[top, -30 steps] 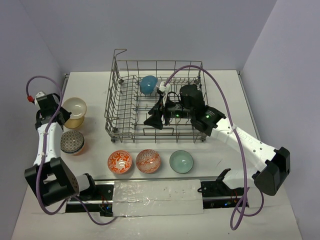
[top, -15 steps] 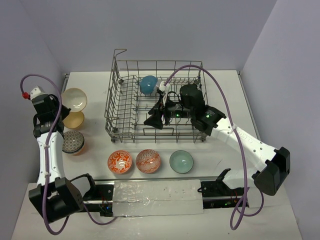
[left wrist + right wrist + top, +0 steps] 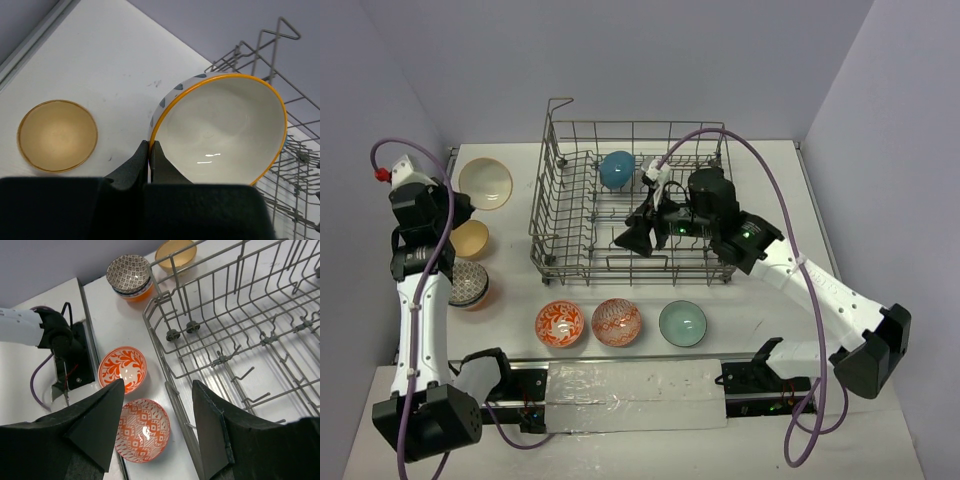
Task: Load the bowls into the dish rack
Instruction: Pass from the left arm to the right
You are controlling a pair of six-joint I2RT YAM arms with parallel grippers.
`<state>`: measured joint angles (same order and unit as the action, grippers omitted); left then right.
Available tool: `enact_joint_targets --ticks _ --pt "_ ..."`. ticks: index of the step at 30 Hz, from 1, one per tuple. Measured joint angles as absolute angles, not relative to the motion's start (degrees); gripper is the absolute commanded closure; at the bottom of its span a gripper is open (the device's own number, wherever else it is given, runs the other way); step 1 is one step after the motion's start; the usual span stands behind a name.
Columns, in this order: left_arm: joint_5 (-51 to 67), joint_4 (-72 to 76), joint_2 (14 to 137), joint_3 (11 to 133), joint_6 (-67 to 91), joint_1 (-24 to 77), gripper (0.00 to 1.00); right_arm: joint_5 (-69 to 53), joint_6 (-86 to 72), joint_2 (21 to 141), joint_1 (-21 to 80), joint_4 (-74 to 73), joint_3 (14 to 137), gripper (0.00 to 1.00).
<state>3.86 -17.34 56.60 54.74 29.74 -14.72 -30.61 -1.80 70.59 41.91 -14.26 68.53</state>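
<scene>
Pinching the rim, the left jaws are clamped shut on a white bowl (image 3: 486, 183). The bowl is held tilted over the far left of the surface (image 3: 770, 180), just beside the rack (image 3: 582, 225). From above, only its pale round inside is seen. More is shown by the left wrist view: an orange rim, grey-blue marks on the outside, and the two jaws pressed together on the rim at the lower left. Part of the rack's wire wall is seen behind the bowl there.

A tan bowl (image 3: 470, 238) is found on the surface near the held one, and it is seen in all three views. A dark patterned bowl (image 3: 468, 283) is stacked on an orange bowl (image 3: 134, 294). The stack is best seen from the right wrist.

The right jaws are held apart over the near side of the rack, and nothing is gripped by them. Between them, two red bowls are shown by the right wrist view. One is painted with leaves (image 3: 122, 369) and one with crossed lines (image 3: 142, 430). Both are set side by side on the surface, just outside the rack wall.

Only from above is a green bowl (image 3: 681, 323) seen, next in the row with the two red ones. Only from above, too, is a blue bowl (image 3: 616, 169) seen, propped on its edge at the far side of the rack.
</scene>
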Motion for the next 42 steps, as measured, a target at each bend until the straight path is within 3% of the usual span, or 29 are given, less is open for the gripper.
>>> enact_joint_targets --ticks 14,22,33,42 --pt "5.8 -19.86 60.47 69.14 23.97 -0.4 1.0 -23.79 -0.03 69.1 41.3 -15.94 68.4 0.37" --pt "7.09 -24.1 68.95 78.17 18.09 8.99 1.0 -20.05 1.26 69.23 41.04 -16.16 68.77 0.38" --pt "9.87 -36.88 84.27 90.48 13.98 15.35 1.0 -19.07 13.87 69.41 40.97 -17.12 69.76 0.41" --pt "13.37 -42.02 86.54 97.69 12.78 19.25 1.0 -20.18 24.91 73.87 41.39 -19.2 77.56 0.39"
